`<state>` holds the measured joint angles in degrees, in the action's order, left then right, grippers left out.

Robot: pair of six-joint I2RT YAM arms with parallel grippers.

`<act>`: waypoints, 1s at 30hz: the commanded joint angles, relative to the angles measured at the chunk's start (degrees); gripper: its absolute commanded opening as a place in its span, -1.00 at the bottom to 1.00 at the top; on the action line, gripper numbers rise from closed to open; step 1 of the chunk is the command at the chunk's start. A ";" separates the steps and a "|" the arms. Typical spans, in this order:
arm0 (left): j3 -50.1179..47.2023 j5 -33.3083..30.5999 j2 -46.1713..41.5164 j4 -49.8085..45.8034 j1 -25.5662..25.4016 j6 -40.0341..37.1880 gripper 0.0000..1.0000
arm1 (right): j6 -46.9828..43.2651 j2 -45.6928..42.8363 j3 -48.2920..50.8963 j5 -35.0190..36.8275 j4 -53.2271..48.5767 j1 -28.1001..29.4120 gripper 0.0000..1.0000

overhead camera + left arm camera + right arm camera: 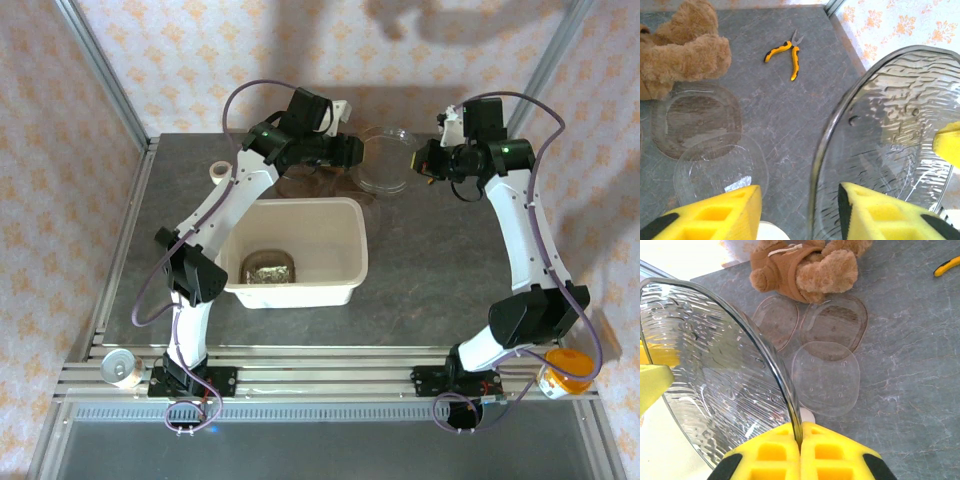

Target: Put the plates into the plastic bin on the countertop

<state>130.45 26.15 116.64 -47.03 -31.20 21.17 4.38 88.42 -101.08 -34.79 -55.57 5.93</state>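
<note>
Right gripper (800,432) is pinched tight on the rim of a clear ribbed plate (715,355), held off the countertop (430,260) behind the bin (350,255). Left gripper (799,189) straddles the opposite rim, fingers spread, with a gap showing beside the glass. From above, the plate hangs between the two arms. The wrist cameras pick up what is hard to see from overhead: three more plates (826,377) lying flat and close together, a teddy bear (805,265) right at their far edge, and yellow pliers (787,52) well apart.
</note>
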 commanded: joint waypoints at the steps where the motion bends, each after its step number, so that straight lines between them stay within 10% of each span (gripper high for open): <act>1: 2.43 -2.22 0.69 -1.84 -0.71 -0.47 -0.20 | -0.64 -0.57 -0.61 -0.48 0.36 0.57 -1.00; 8: 2.96 -3.64 0.52 -2.87 -0.79 -0.43 -0.61 | -0.61 0.46 -0.54 -0.72 0.64 1.01 -1.00; 30: 5.60 -5.06 1.95 -6.41 -1.06 -1.05 -1.00 | -0.81 2.19 -0.48 -4.14 1.70 1.18 -0.97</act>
<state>134.10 22.22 117.62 -51.51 -31.90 20.97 4.38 90.28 -101.08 -36.47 -55.11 6.72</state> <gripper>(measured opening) 0.045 0.050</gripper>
